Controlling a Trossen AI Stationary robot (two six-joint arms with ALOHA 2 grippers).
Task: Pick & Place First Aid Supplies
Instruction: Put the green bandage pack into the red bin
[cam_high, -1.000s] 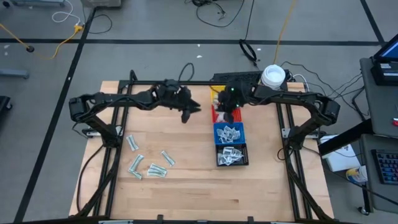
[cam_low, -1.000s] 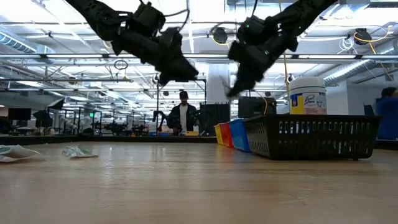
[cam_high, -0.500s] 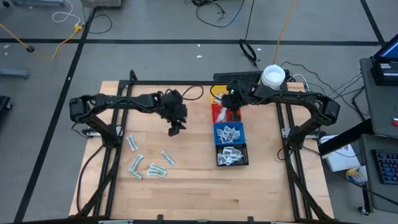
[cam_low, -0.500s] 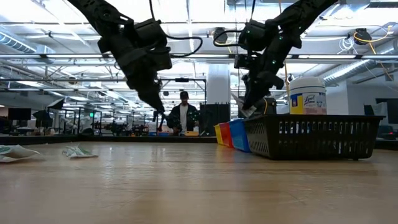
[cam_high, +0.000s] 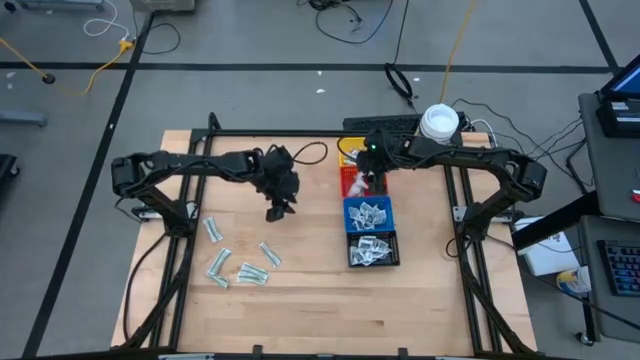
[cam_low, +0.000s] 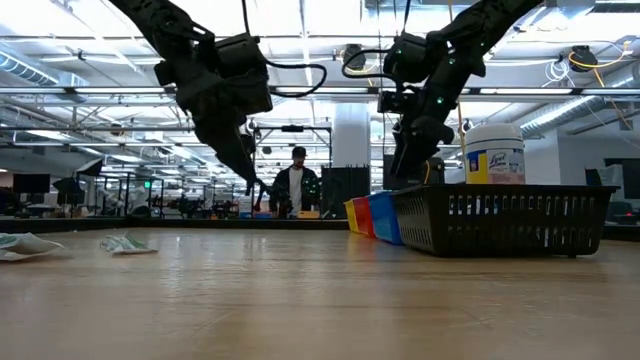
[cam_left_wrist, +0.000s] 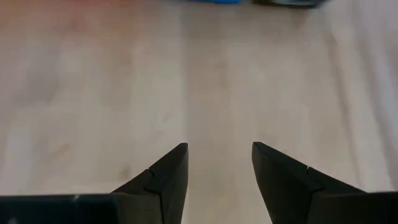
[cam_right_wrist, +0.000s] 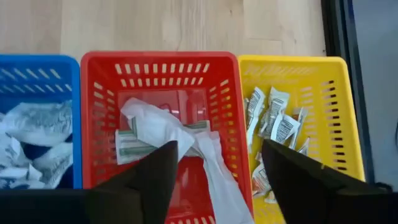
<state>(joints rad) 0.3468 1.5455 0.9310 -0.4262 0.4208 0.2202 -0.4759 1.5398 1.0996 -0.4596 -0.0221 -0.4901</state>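
My right gripper (cam_right_wrist: 219, 143) hangs open over the red bin (cam_right_wrist: 99, 93), its fingers slanting down. Under it, inside that bin, a crumpled white packet (cam_right_wrist: 163, 126) lies on a pale green wrapper (cam_right_wrist: 132, 150). The yellow bin (cam_right_wrist: 348, 112) and blue bin (cam_right_wrist: 37, 74) beside it hold more packets. My left gripper (cam_high: 277, 212) stands open above bare wood at mid-table, with nothing between its fingers (cam_left_wrist: 174, 165). Several pale green wrappers (cam_high: 240, 262) lie flat on the table near the left front.
Four bins stand in a row at the table's right: yellow (cam_high: 347, 150), red (cam_high: 350, 186), blue (cam_high: 368, 215) and black (cam_high: 372, 250). A white jar (cam_high: 438, 123) stands behind them. A person (cam_low: 294, 185) stands far off in the room.
My left gripper has swung from beside the bins toward the table's left and near edge, sinking and tipping steeply downward. My right gripper has tipped down over the red bin, rolled and opened, letting go of the white packet, which has dropped into that bin.
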